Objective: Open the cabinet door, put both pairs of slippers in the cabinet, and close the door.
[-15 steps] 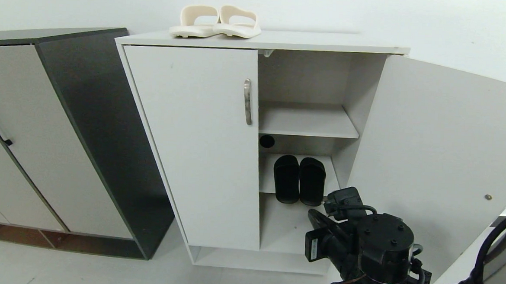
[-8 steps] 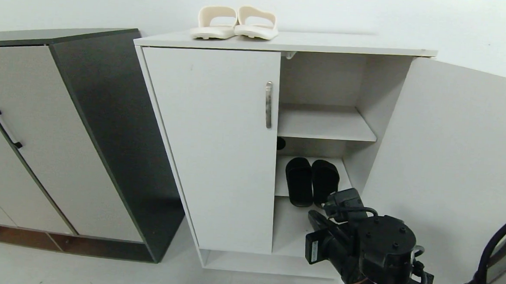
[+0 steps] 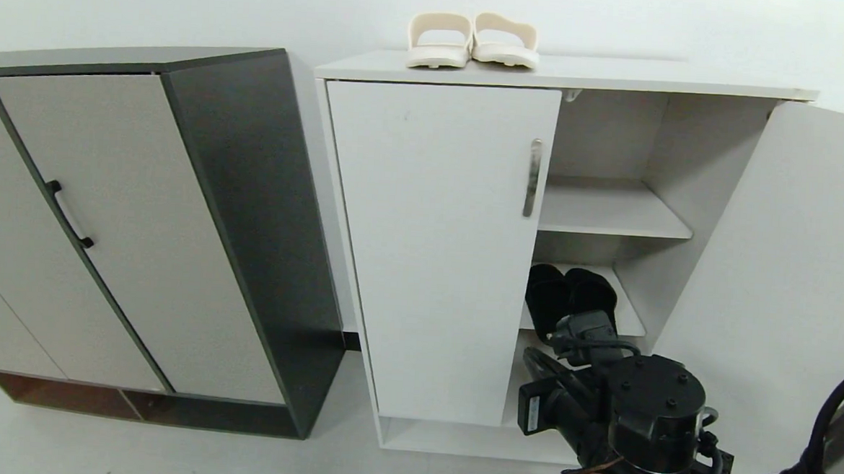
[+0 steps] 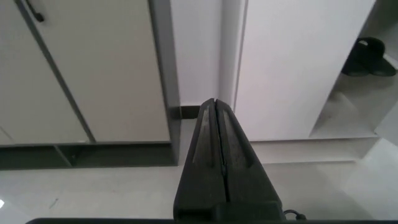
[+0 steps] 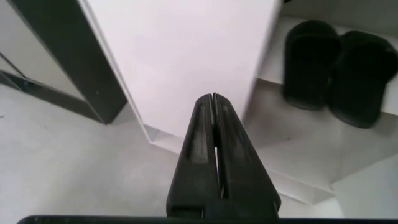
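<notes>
A cream pair of slippers lies on top of the white cabinet. Its left door is closed and its right door stands wide open. A black pair of slippers sits side by side on the middle shelf, also seen as the black pair from the right wrist. My right gripper is shut with nothing in it, low in front of the closed door's lower corner, a little short of the black pair. My left gripper is shut and holds nothing, above the floor before the gap between the two cabinets.
A dark grey cabinet with pale closed doors stands just left of the white one. The upper shelf is bare. A metal handle runs down the closed door's edge. Pale floor spreads in front.
The whole head view has slid to the right, so the camera has moved. The cabinet and both pairs keep their places, and the right arm holds its pose.
</notes>
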You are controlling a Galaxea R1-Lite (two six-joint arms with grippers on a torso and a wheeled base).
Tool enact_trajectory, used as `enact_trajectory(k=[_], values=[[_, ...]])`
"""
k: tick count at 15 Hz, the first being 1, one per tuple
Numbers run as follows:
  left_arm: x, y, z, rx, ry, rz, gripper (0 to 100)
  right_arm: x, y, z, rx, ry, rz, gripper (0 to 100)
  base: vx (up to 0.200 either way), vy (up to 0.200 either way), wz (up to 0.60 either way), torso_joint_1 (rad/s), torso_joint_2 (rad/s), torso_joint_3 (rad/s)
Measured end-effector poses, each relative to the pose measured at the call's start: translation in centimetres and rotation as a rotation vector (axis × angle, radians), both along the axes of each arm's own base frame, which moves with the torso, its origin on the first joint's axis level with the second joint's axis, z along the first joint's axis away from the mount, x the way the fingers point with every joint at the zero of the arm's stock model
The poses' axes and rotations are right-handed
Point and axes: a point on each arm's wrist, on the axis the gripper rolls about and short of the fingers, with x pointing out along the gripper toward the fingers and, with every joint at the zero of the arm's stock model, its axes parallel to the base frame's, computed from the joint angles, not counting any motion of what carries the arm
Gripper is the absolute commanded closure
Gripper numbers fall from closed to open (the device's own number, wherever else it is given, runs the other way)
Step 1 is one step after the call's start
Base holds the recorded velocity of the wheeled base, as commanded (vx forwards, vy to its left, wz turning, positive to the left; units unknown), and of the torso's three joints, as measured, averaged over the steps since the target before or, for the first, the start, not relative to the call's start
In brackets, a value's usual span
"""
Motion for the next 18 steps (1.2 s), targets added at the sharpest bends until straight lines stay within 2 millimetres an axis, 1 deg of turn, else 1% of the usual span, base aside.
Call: enact_trajectory(k=[4,18], values=[[0.0,0.0,0.0,0.0,0.0,0.0,100,-0.2,-0.17,0.0,-0.011,-0.001,0.002,100,0.0,0.2,0.0,0.002,0.0,0.005],[0.0,0.0,0.01,-0.001,-0.001,0.0,100,-0.25,-0.3,-0.28,-0.027,0.006,0.001,100,0.0,0.0,0.0,0.0,0.0,0.0]])
